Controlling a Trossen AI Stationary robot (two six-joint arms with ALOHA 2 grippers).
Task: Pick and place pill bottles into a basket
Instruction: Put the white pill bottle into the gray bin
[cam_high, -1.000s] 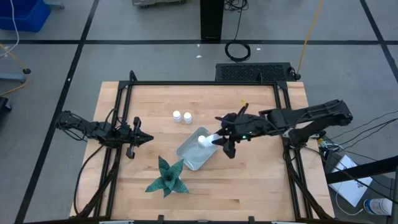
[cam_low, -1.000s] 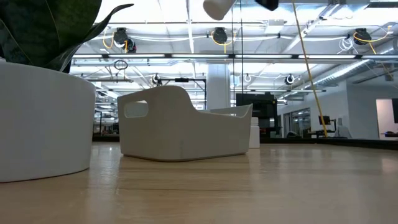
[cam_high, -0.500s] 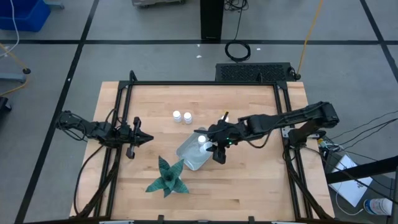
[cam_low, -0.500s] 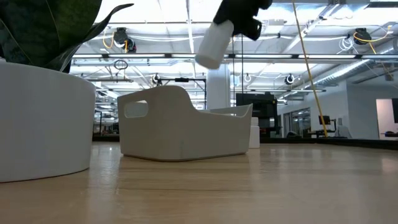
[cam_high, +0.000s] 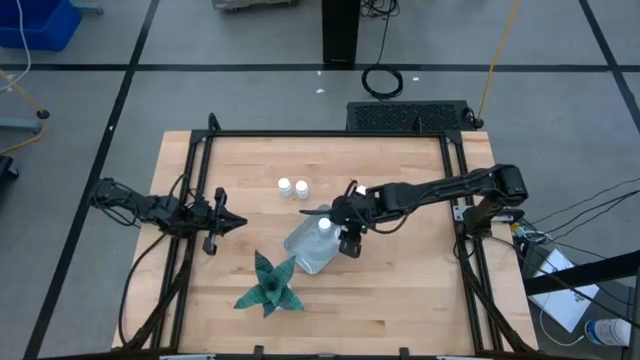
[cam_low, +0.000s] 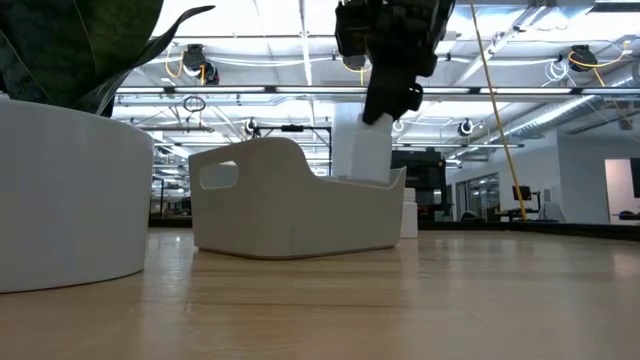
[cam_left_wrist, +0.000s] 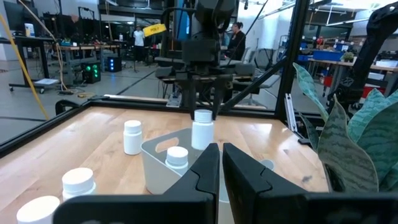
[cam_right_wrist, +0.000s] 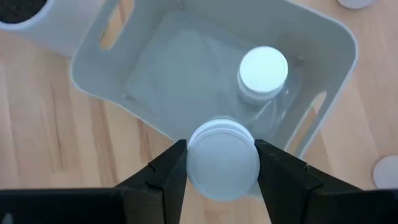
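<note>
My right gripper (cam_high: 344, 236) is over the basket (cam_high: 308, 252), a pale tray with handle slots, and is shut on a white pill bottle (cam_low: 372, 152). A second bottle (cam_right_wrist: 263, 71) stands upright on the basket's floor. Three more bottles (cam_high: 284, 186) (cam_high: 302, 187) stand on the table beyond the basket. The left wrist view shows three bottles on the table (cam_left_wrist: 132, 135) (cam_left_wrist: 78, 180) (cam_left_wrist: 37, 208). My left gripper (cam_high: 226, 222) waits shut at the table's left, pointing toward the basket. My right gripper pinches the bottle at its white cap (cam_right_wrist: 224, 158), one finger on each side (cam_right_wrist: 177, 167). The fingers come from above, pointing down. The bottle hangs upright below them, its lower end behind the basket's wall (cam_low: 372, 185), so whether it touches the floor is hidden.
A green spiky plant (cam_high: 268, 285) in a white pot (cam_low: 70, 190) stands near the basket's near left corner. A black frame (cam_high: 320, 134) runs around the wooden table. People stand far back in the room in the left wrist view (cam_left_wrist: 237, 38).
My right gripper has gone toward the table's left edge and down over the basket with the bottle. The bottle, tilted and high above the basket half a second ago, now stands upright with its lower part inside the basket.
</note>
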